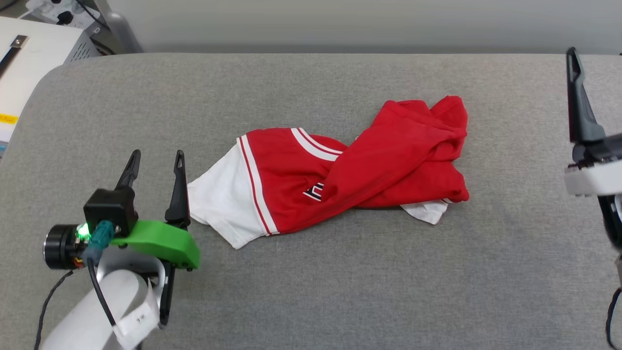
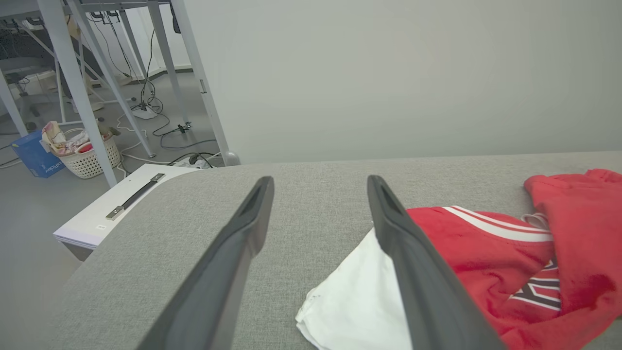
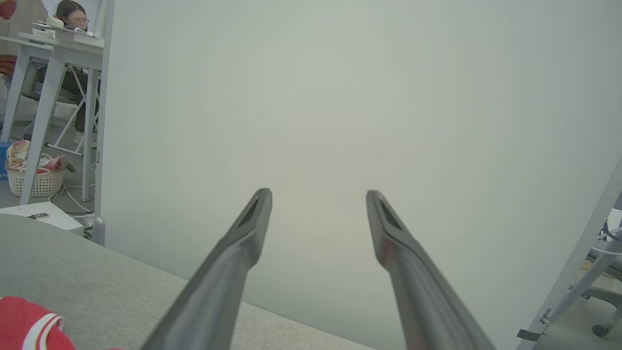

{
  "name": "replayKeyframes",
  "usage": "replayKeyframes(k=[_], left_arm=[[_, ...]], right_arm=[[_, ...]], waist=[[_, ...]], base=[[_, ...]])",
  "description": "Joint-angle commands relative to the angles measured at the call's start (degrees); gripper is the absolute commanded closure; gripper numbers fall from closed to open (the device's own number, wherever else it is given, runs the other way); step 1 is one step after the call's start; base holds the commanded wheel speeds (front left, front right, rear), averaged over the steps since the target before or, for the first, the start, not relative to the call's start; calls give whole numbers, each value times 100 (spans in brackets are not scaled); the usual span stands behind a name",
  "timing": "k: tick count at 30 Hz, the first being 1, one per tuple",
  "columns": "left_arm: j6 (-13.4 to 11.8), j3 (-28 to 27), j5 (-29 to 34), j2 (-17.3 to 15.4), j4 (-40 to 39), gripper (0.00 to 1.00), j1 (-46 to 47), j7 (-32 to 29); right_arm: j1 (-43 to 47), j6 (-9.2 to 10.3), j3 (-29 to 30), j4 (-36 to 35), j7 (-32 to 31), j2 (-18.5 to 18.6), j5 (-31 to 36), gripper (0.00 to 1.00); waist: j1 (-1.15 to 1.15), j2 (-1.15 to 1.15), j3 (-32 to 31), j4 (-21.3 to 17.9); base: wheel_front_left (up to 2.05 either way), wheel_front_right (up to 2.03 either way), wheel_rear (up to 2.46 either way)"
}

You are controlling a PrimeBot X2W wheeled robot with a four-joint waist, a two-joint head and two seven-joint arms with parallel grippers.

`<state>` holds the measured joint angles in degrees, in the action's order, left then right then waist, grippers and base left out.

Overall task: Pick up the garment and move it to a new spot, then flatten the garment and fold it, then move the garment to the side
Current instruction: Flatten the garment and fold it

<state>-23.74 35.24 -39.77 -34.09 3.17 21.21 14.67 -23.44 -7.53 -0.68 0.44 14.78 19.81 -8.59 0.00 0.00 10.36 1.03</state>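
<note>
Lying mid-table: the garment [image 1: 388, 160], a red jersey bunched and twisted on itself, stretched left to right across the grey padded table [image 1: 311, 291].
Sleeve: one white sleeve [image 1: 218, 204] with red-and-white trim spills out at the left end, flat on the padding; a smaller white corner [image 1: 427, 210] peeks from under the red heap at the right.
Markings: striped collar [image 1: 316, 143] on top, and a scrap of black-and-white lettering [image 1: 315, 191] showing in a fold.
Left gripper [image 1: 158, 154]: jaws spread wide, nothing between them, right at the white sleeve's edge. The nearer finger sits just beside the cloth; touching or not, cannot tell.
Right gripper [image 3: 318, 194]: fingers wide apart and empty, out at the table's right end, well apart from the jersey, aimed at the pale wall.
Beyond the table: white case [image 1: 34, 58] with a dark handle off the far left corner; on the floor past it, a pale basket [image 2: 90, 158] with cloth in it, beside a blue box [image 2: 36, 155].
Further back: a person [image 3: 73, 17] seated at a desk.
</note>
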Motion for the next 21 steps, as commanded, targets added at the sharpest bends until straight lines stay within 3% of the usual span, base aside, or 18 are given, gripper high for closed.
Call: replayKeyframes(k=[1,4,8,9,14,21], left_arm=[[-44,-222,259,157,-91,0,-234,31],[-24,-638,697,437,-255,0,-553,32],[149,-1055,1176,816,-392,0,-859,32],[330,-1275,1462,1072,-430,0,-985,32],[688,-1616,1893,1511,-409,0,-997,32],[1068,-2007,2290,1950,-396,0,-828,32]], right_arm=[[-289,4,-220,196,-149,187,-159,0],[-811,4,-771,533,-849,576,-607,0],[-1523,4,-1716,813,-2276,1184,-1297,0],[-2028,4,-2430,924,-3531,1551,-1970,0],[-2895,4,-3257,1158,-5371,1833,-3092,0],[-3572,4,-3975,1816,-6205,1779,-3283,0]], waist=[[0,0,76,75],[0,0,177,142],[0,0,369,269],[0,0,537,358],[0,0,917,521],[0,0,1366,752]], base=[[0,0,0],[0,0,0],[0,0,0],[0,0,0],[0,0,0],[0,0,0]])
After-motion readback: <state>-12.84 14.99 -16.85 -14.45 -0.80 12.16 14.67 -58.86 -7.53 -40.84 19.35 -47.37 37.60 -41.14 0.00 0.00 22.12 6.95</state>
